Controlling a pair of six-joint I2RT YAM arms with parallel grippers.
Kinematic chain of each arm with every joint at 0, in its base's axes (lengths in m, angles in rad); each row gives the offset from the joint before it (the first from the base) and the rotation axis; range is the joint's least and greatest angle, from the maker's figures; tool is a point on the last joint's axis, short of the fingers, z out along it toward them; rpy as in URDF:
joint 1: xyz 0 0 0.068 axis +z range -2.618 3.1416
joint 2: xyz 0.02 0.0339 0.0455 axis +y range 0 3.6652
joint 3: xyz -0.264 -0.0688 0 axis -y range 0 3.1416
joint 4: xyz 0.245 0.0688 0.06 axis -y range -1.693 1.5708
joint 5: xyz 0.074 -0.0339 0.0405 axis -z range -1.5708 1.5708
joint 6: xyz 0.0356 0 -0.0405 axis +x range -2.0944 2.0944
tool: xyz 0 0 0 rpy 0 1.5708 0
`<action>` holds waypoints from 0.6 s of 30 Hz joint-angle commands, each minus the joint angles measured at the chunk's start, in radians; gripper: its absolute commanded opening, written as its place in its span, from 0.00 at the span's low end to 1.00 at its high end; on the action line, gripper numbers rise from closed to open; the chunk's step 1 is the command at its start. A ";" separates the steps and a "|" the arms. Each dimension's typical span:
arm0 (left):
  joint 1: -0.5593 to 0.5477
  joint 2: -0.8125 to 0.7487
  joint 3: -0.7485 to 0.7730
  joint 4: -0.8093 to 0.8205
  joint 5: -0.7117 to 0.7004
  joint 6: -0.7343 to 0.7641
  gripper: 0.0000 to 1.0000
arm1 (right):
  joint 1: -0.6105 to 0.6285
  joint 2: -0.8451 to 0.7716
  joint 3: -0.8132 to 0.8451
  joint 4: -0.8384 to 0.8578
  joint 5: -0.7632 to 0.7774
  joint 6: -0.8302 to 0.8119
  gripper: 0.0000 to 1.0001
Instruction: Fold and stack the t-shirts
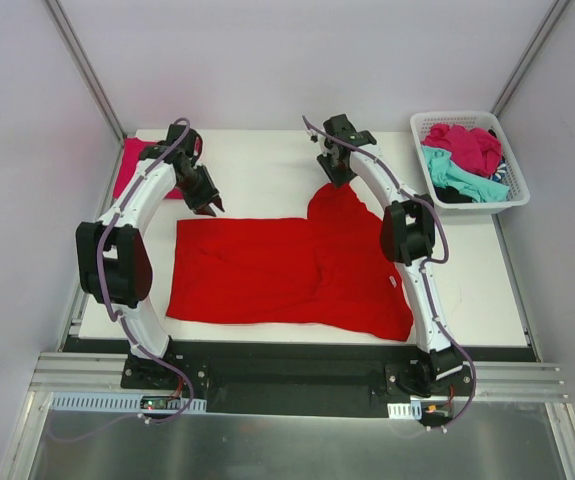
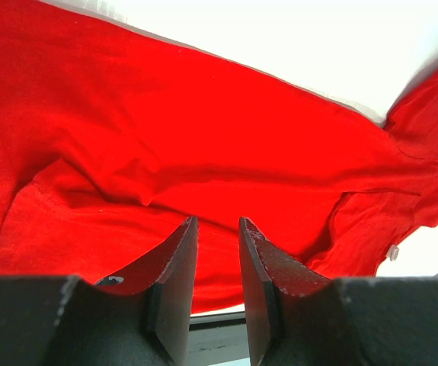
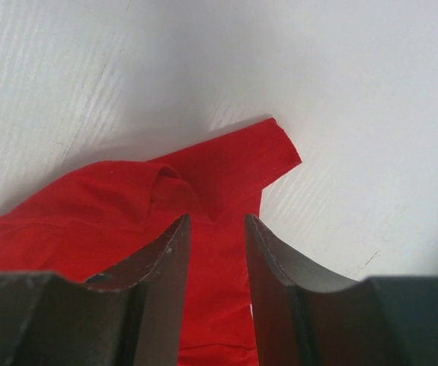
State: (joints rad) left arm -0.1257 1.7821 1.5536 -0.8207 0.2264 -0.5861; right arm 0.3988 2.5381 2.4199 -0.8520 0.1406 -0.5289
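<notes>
Tag (image 2: 392, 253) on red t-shirt (image 1: 267, 270) is unreadably small.

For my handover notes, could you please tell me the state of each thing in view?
red t-shirt: lying on the table, left part flat, right part rumpled.
pink t-shirt: lying flat, far left corner.
basket: holds a heap of crumpled t-shirts.
left gripper: open, empty.
right gripper: open, empty.

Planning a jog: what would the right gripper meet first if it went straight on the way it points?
Probably the red t-shirt, whose narrow end lies directly ahead of the right gripper, with the table beneath; the gap is unclear.
</notes>
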 commanded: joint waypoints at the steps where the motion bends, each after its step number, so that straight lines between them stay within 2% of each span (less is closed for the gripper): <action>1: -0.014 0.008 0.042 -0.023 -0.006 0.005 0.28 | 0.005 -0.019 0.021 0.010 -0.032 -0.005 0.38; 18: -0.018 0.014 0.072 -0.044 -0.016 0.008 0.28 | -0.026 -0.010 0.018 -0.002 -0.127 0.033 0.36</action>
State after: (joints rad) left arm -0.1322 1.7832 1.5837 -0.8299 0.2256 -0.5861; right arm 0.3920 2.5381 2.4172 -0.8482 0.0551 -0.5167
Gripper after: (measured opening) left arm 0.279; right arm 0.354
